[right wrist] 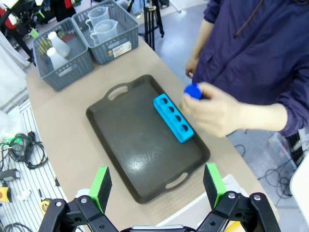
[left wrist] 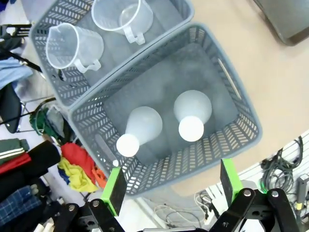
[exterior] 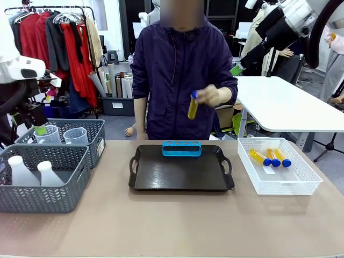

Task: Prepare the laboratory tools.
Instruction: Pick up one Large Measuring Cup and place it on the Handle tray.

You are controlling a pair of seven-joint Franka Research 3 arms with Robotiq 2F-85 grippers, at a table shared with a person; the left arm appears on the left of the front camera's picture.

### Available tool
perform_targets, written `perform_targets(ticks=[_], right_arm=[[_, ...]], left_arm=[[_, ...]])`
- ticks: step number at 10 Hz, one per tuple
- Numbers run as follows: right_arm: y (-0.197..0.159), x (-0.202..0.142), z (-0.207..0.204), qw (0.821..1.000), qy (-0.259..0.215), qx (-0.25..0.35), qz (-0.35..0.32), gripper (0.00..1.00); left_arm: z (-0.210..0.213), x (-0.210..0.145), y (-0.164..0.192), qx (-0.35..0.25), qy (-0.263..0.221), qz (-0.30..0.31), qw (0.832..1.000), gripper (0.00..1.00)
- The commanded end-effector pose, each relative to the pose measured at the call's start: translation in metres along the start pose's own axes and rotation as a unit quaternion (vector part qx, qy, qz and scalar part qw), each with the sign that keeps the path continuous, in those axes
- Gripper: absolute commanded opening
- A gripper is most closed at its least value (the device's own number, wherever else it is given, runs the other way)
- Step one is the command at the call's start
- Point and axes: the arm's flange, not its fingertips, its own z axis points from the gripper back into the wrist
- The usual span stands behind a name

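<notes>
Over the tray's [exterior: 134, 185] far edge, a person's hand [exterior: 214, 97] is gripping a yellow tube [exterior: 192, 109] near-upright, cap up, just above the blue rack [exterior: 181, 149]; the left gripper [left wrist: 172, 182] and right gripper [right wrist: 157, 184] are hanging open farther off.

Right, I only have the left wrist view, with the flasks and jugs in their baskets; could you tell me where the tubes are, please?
Observer: Three tubes lie in the white basket on the robot's right side.
Operator: Thank you, and the fourth?
Observer: The person's hand holds the fourth tube, cap up, near the tray's far edge.
Operator: Is the rack loaded yet?
Observer: No, the rack sits on the tray with all its holes empty.
</notes>
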Motion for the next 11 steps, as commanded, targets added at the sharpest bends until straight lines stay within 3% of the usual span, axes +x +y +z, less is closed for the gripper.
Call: perform_targets(ticks=[1, 6, 11], right_arm=[[0.0, 0.0, 0.001, 1.0, -0.001, 0.001, 0.0, 1.0], [0.0, 0.0, 0.001, 1.0, -0.001, 0.001, 0.0, 1.0], [0.0, 0.0, 0.001, 1.0, -0.001, 0.001, 0.0, 1.0]], left_arm=[[-0.012, 0.032, 0.009, -0.009, 0.023, 0.036, 0.999, 1.0], [-0.049, 0.069, 0.016, 0.004, 0.005, 0.163, 0.987, 1.0], [-0.081, 0.114, 0.05, 0.001, 0.039, 0.158, 0.987, 1.0]])
